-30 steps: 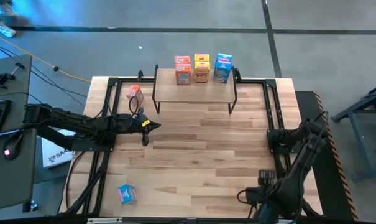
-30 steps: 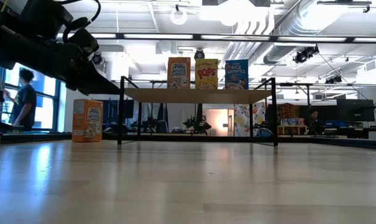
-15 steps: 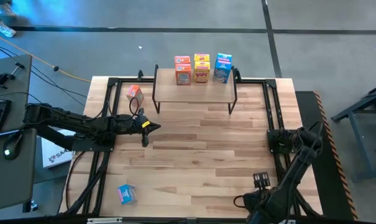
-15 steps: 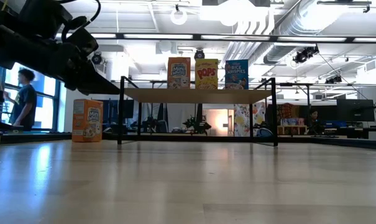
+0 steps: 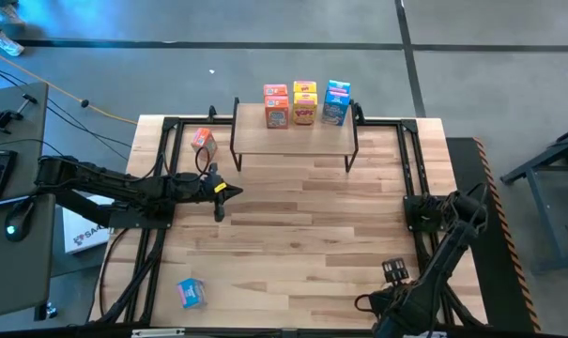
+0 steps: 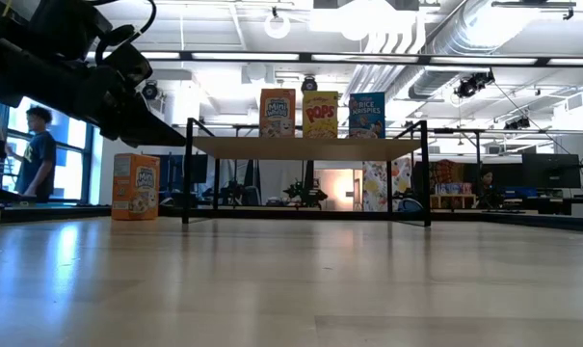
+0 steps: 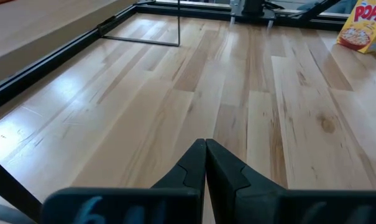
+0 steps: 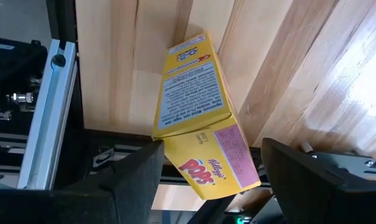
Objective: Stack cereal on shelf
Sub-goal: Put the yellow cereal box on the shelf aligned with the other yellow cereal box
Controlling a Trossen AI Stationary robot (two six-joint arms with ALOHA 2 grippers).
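Shelf: the shelf stood at the far middle of the bench, its wooden top on thin black legs.
On the shelf: an orange box, a yellow box and a blue box stood upright in a row along the far edge; from above, further boxes seemed stacked there.
Loose boxes: an orange box on the bench stood just left of the shelf; a blue box at the near left lay on the bench.
Left gripper: the left gripper hung over the left middle of the bench, clenched on nothing, fingers pressed together.
Right gripper: the right gripper was at the near right edge, spread wide with one finger either side of an upright yellow box at the edge; whether they touched it could not be told.
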